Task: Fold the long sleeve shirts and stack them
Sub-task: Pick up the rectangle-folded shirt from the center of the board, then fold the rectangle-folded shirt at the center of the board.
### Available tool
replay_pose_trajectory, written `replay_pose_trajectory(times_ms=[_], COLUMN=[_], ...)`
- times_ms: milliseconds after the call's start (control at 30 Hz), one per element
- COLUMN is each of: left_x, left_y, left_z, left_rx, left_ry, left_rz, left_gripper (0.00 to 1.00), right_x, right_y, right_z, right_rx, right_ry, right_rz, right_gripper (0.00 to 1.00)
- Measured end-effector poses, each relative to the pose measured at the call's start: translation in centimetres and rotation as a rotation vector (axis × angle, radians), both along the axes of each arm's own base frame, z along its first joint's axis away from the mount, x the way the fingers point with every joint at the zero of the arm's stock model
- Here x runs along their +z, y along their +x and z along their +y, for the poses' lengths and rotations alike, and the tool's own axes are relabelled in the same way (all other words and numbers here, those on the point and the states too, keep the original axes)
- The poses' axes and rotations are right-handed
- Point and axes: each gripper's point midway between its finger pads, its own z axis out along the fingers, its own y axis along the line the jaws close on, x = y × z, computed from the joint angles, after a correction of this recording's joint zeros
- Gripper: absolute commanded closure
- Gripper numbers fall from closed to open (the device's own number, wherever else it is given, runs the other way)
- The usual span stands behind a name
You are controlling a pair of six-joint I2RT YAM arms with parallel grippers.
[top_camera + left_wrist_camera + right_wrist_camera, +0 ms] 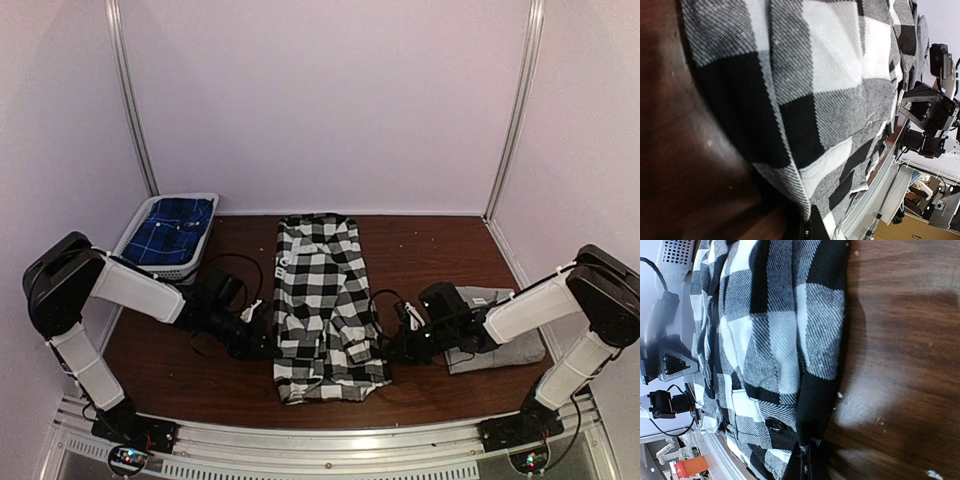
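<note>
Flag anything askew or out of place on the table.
Only the checked flannel shirt: folded into a long strip, its near edge is ragged, the layers not lined up. The grey shirt lies folded; nothing spilled.

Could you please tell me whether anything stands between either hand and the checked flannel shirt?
Nothing visible does. The left hand and right hand are each shut on an opposite side edge of the flannel shirt.
</note>
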Motion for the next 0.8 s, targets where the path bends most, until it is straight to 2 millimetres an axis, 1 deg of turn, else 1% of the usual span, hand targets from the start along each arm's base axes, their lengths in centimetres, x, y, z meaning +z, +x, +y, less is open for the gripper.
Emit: replay_pose_trajectory(times_ms=[167,367,467,600,700,800], left_x=[0.7,1.6,2.2,3.7,5.2,6.7], left_y=[-1.1,-1.0,-1.0,-0.3,0.7,2.1], left_z=[0.4,0.1,-0.1,-0.8,-1.0,-1.0], left_rx=[-0.001,0.000,0.004,0.025,0.052,0.101], left_ry=[-0.015,-0.044,-0.067,-0.138,-0.202,-0.269], left_rz=[0.005,-0.002,0.003,0.015,0.025,0.038], left_gripper=[1.00,1.00,1.00,1.00,1.00,1.00], right_x=[0.9,2.2,3.3,5.5,7.5,8.9], right_y=[-0.9,-0.8,-0.1,1.3,2.9,4.5], right_z=[0.7,1.0,1.7,2.9,3.6,4.0], right_rx=[0.018,0.012,0.009,-0.002,-0.023,-0.056], right_ry=[0.023,0.044,0.061,0.103,0.149,0.192], right_rz=[0.000,-0.004,-0.020,-0.050,-0.081,-0.099], right_gripper=[1.00,1.00,1.00,1.00,1.00,1.00])
